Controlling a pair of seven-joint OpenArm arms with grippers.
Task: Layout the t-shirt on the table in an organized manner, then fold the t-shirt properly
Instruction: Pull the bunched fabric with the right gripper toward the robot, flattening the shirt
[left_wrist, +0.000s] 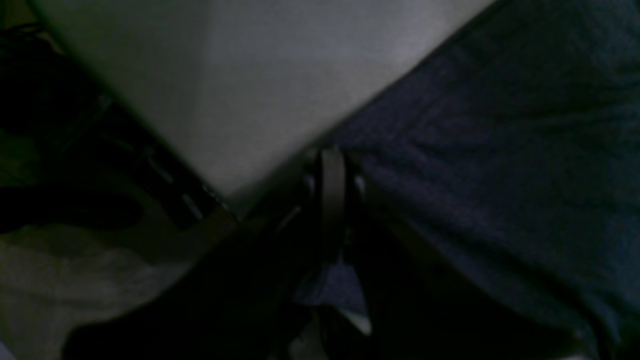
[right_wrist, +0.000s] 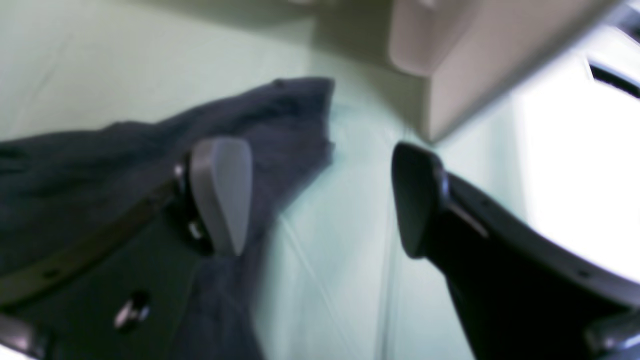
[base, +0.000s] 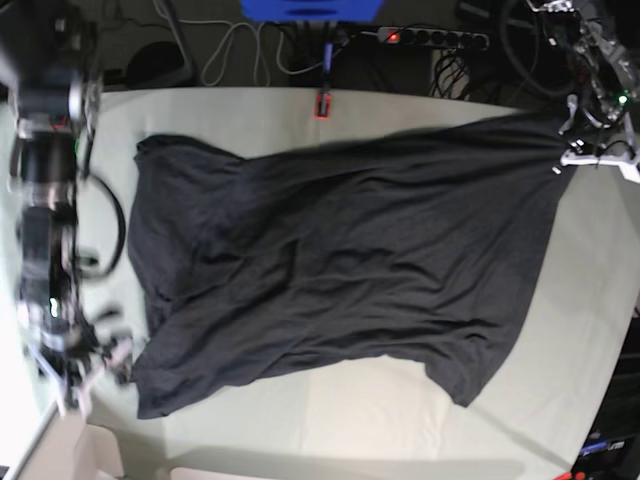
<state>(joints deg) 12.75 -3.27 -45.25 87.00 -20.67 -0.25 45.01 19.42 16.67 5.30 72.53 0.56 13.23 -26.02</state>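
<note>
You have one t-shirt (base: 330, 260) on one table (base: 560, 380), two grippers, the left gripper (base: 572, 150) and the right gripper (base: 95, 365), one cardboard box (base: 85, 455) and one power strip (base: 430, 38).

Robotics lab: cloth-covered table (base: 560, 330), power strip (base: 432, 38), tangled cables (base: 235, 45) on floor.

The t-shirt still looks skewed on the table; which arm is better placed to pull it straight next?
Probably the left. The left gripper is shut on the t-shirt at its far corner. The right gripper is open and holds nothing, beside the near corner.
</note>
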